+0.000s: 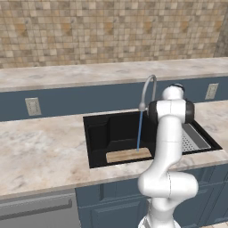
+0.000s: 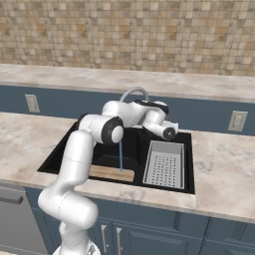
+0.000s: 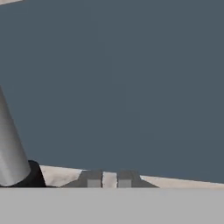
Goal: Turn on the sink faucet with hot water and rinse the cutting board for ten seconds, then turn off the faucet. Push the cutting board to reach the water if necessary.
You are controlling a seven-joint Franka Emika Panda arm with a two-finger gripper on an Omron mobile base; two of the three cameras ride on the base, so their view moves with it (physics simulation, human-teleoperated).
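Water [image 1: 139,131] falls from the faucet [image 1: 148,89] onto the cutting board [image 1: 129,155]; gripper [image 3: 109,179] at six o'clock, fingers almost pressed together, pinching nothing.

Water running onto the cutting board [image 2: 112,174]

The water [image 2: 120,156] is falling from the sink faucet [image 2: 134,92] into the sink [image 2: 64,149] (grey tray [image 2: 165,164] alongside), the arm [image 2: 82,149] reaching behind.

Beige marbled stone bench [image 1: 40,147] runs along a dark blue-grey backsplash panel [image 1: 89,100], with a tan mosaic tile wall [image 1: 111,31] above. Two white wall outlets [image 1: 33,106] [image 1: 211,91] are set in the panel. Dark blue cabinet doors [image 2: 164,239] and a grey dishwasher front [image 1: 38,211] stand below.
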